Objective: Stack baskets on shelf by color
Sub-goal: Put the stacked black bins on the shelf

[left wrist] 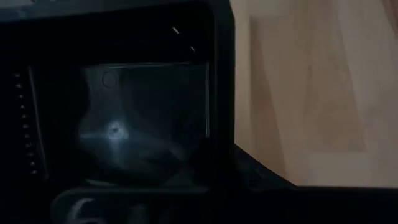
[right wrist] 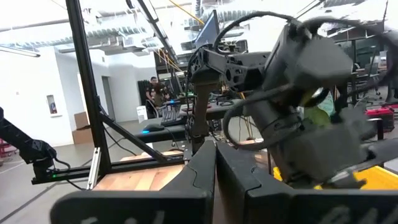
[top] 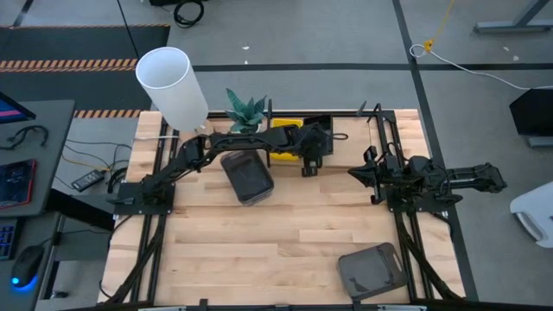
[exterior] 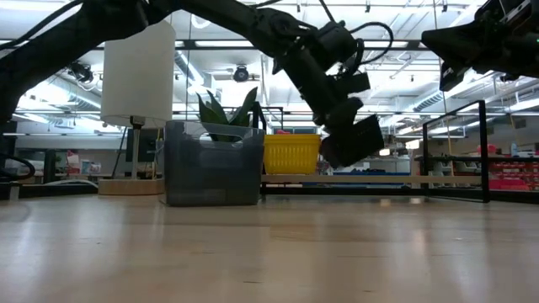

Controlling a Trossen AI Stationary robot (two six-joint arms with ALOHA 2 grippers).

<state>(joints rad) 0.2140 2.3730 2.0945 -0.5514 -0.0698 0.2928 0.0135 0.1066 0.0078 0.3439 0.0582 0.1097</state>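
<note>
Seemingly unlabelled black basket

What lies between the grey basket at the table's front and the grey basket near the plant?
In the high view, only bare tabletop lies between the front grey basket and the other grey basket.

Yellow basket, grey basket

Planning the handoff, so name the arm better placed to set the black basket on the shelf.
Left. The left gripper holds the black basket just above the shelf, beside the yellow basket. The right gripper waits apart, shut and empty.
</note>
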